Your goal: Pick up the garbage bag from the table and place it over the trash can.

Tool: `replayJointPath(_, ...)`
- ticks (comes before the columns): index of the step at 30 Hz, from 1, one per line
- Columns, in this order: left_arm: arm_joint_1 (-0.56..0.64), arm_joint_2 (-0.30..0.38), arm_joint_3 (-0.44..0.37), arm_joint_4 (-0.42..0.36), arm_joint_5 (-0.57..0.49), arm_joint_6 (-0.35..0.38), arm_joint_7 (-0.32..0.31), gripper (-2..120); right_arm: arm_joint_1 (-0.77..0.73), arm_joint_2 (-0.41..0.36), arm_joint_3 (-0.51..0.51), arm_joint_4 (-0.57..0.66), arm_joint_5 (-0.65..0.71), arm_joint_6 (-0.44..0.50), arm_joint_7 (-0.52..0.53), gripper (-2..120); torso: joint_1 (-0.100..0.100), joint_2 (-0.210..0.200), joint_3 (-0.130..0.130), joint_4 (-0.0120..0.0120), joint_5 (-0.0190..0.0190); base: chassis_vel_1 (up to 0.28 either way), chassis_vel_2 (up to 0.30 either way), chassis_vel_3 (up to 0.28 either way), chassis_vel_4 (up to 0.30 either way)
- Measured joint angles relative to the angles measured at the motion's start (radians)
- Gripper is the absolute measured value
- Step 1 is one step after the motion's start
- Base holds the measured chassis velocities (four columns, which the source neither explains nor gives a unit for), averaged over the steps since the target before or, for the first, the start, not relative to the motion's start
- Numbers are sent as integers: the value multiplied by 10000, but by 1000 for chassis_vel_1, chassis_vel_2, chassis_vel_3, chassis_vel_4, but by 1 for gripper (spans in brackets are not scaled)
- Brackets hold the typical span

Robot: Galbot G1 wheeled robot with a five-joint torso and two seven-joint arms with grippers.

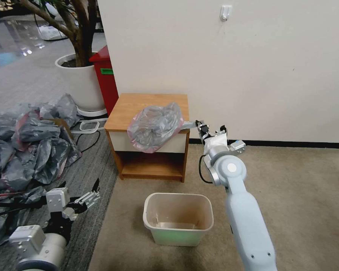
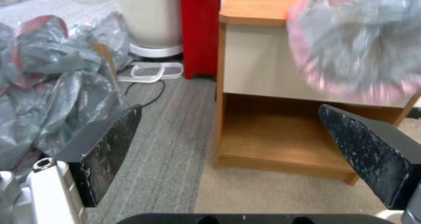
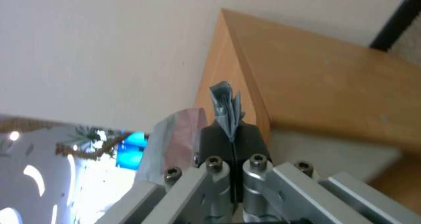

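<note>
Bag: the garbage bag [image 1: 155, 127] is thin, see-through grey plastic, crumpled and puffed up, with a pink band along its lower rim. It hangs over the front edge of the worktop [image 1: 139, 107], covering part of the white drawer front.
Right hand: the right hand [image 1: 198, 125], just off the worktop's right front corner, is pinched tight on a twisted grey tail of the bag.
Left hand: the left hand [image 1: 95, 189] hangs low, well left of the worktop, fingers spread wide and holding nothing.
Bin: the trash can [image 1: 178, 218] stands on the carpet in front of the worktop, unlined.
</note>
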Motion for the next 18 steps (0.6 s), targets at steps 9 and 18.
replayJointPath(9, -32, 72, 55, 0, 26, 17, 3, 100, -2631, -1115, -1389, 3159, 265, 198, 975, 0, -1, 1, -1, 3, -1, 0, 0, 0, 0)
replayJointPath(18, -175, 349, 110, 1, 18, 36, 3, 100, -4448, -1438, -1816, 3793, -481, 197, 1606, 0, -1, 1, 0, 1, -2, 0, 0, 0, 0)
